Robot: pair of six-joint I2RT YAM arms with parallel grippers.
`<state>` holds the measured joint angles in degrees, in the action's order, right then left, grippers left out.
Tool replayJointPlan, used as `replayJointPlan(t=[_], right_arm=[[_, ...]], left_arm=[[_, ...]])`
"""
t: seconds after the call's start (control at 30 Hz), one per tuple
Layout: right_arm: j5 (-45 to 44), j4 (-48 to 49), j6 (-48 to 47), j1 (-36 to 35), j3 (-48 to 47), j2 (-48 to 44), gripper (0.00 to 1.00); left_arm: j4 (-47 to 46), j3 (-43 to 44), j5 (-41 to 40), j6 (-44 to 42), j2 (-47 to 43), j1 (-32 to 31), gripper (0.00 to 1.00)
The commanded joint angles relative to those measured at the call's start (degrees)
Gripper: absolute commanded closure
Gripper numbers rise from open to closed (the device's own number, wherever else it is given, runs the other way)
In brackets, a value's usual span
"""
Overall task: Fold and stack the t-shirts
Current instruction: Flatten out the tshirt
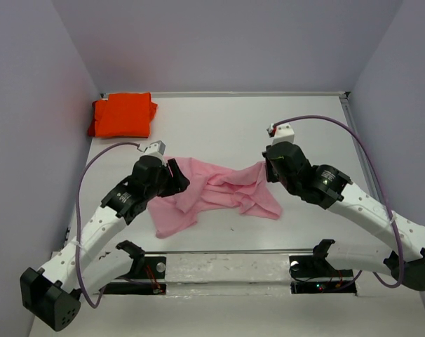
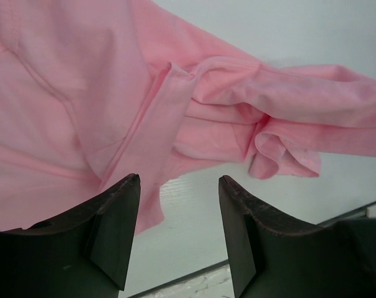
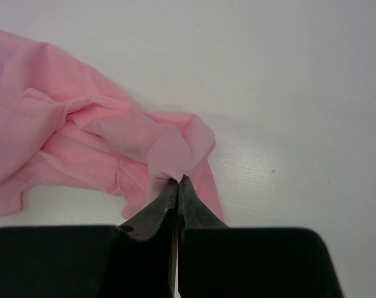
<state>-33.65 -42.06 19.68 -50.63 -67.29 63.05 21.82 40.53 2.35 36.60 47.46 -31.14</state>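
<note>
table (image 1: 304, 126): white, faint grain, fills mid-frame | left wall (image 1: 30, 105), back wall (image 1: 226, 42), right wall (image 1: 402, 84): pale lavender-grey, boxing the table on three sides | rail (image 1: 226, 93): thin strip along table's far edge, upper frame | panel (image 1: 226, 265): glossy clear strip, lower centre | speck (image 1: 233, 227): small dark mark just above panel

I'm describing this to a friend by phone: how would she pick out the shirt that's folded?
Start at the white table and look to its far left corner. The orange t-shirt lies there as a neat folded block, unlike the pink t-shirt, which sprawls crumpled in the middle.
</note>
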Motion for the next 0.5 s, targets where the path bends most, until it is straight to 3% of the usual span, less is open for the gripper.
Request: replayJointPlan(t=[0.0,0.1,0.23,0.47], right_arm=[[0.4,3.0,-0.3,0.3,0.1,-1.2,1.00],[0.3,3.0,-0.7,0.3,0.1,-1.9,1.00],[-0.1,3.0,-0.9,0.3,-0.1,-2.5,1.00],[-0.1,3.7,-0.2,0.3,-0.3,-3.8,1.00]], left_arm=[[3.6,3.1,-6.7,-4.6,3.2,-0.4,0.38],[3.5,2.7,-6.6,-6.7,5.3,-0.4,0.38],[3.9,3.1,-0.5,-8.1,9.0,-0.4,0.39],[10.2,3.7,3.5,-9.2,12.2,-0.9,0.40]])
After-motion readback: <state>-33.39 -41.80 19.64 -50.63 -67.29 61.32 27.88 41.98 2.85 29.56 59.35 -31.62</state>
